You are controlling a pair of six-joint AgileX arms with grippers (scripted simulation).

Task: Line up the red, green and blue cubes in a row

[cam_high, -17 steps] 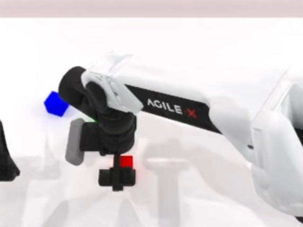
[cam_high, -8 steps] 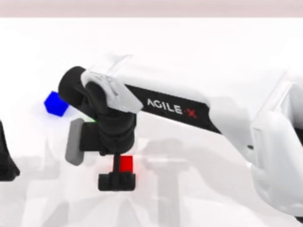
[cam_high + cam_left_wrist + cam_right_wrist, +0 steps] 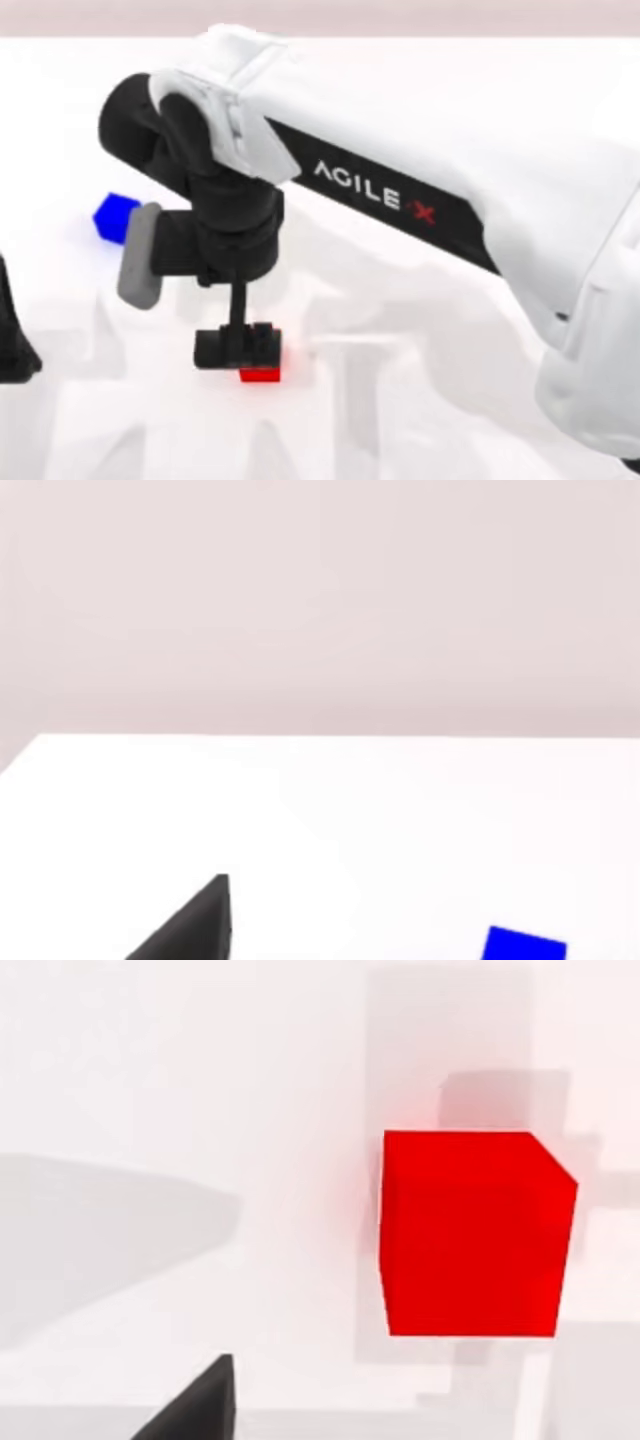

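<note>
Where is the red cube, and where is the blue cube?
red cube (image 3: 470,1240), right wrist view, on its big front face.
blue cube (image 3: 112,214), top view, on its top face, beside the right arm's wrist.

From overhead you look straight down on the white table (image 3: 400,90), with the right arm (image 3: 420,200) filling much of the view. Your left wrist camera sits low, facing across the table toward the far wall, and shares the blue cube (image 3: 524,946) (image 3: 112,215) with the top view. Your right wrist camera looks down from close above the red cube (image 3: 470,1235) (image 3: 260,375), which the top view also shows.
</note>
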